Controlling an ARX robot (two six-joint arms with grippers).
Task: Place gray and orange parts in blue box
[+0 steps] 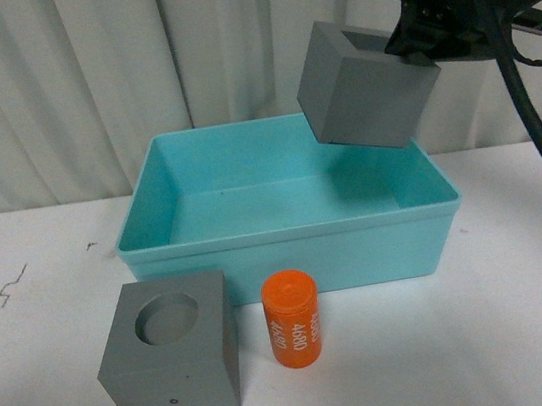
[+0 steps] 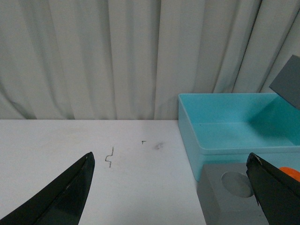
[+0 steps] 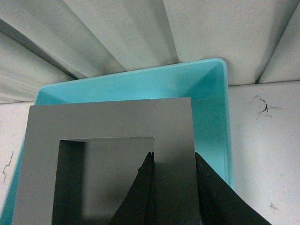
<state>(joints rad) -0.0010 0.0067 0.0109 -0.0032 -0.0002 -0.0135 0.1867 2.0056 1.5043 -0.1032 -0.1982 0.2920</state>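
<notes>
Front view: the smooth turquoise bin (image 1: 288,251) stands empty; the right fingers (image 1: 424,32) hold the matte gray square-recess cube (image 1: 366,89) tilted over its right rear corner. The round-recess cube (image 1: 171,353) and orange cylinder (image 1: 294,319) stand on the counter (image 1: 531,328) by its front wall. Left wrist view: left fingers (image 2: 70,197) wide apart, empty. Right wrist view: fingers pinch one cube wall.

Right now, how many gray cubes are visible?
2. The cube with a round recess stands on the table in front of the blue box, beside the orange cylinder. The other cube hangs tilted over the box, its wall pinched by the right gripper. None looks hidden.
</notes>
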